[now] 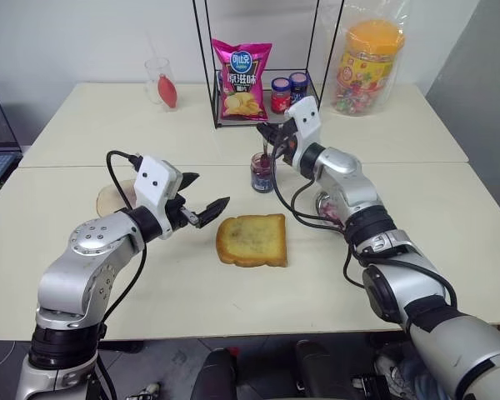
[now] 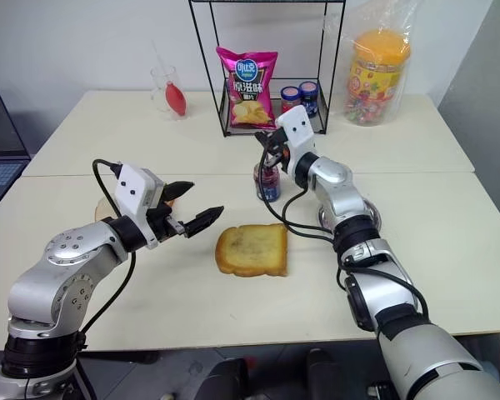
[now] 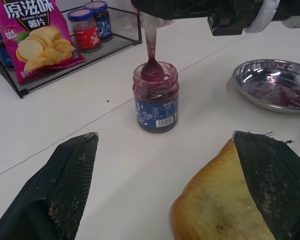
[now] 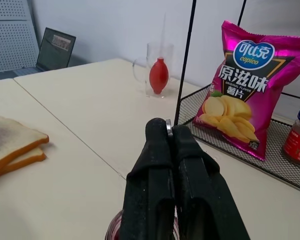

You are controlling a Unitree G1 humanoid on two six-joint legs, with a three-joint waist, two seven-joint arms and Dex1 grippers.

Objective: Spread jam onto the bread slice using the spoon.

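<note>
The right end effector (image 1: 272,143) was clamped shut on the handle of the spoon (image 3: 151,60), holding it upright over the jam (image 3: 155,97), with the bowl dipped just inside the open jar mouth and coated dark purple. The jar stood on the counter (image 1: 83,125) just in front of the wire rack (image 1: 262,100), beside a round metal dish (image 3: 275,85) smeared with jam. The bread slice (image 1: 252,240) lay flat on the counter nearer the robot, just in front of the jar. The left end effector (image 1: 204,202) hovered with its fingers spread wide and empty, just beside the slice's left edge.

The spoon looked slim, stiff and smooth, so a pinch high on the handle probably suits it, though it could twist in the grip under sideways load. The jam appeared thick and sticky and would likely cling to the bowl, yet a heaped load might drip on the way across. The glass jar seemed light and could tip if the spoon dragged its rim. The toast looked light and crisp; it may slide under spreading pressure, so bracing an edge seems wise.
</note>
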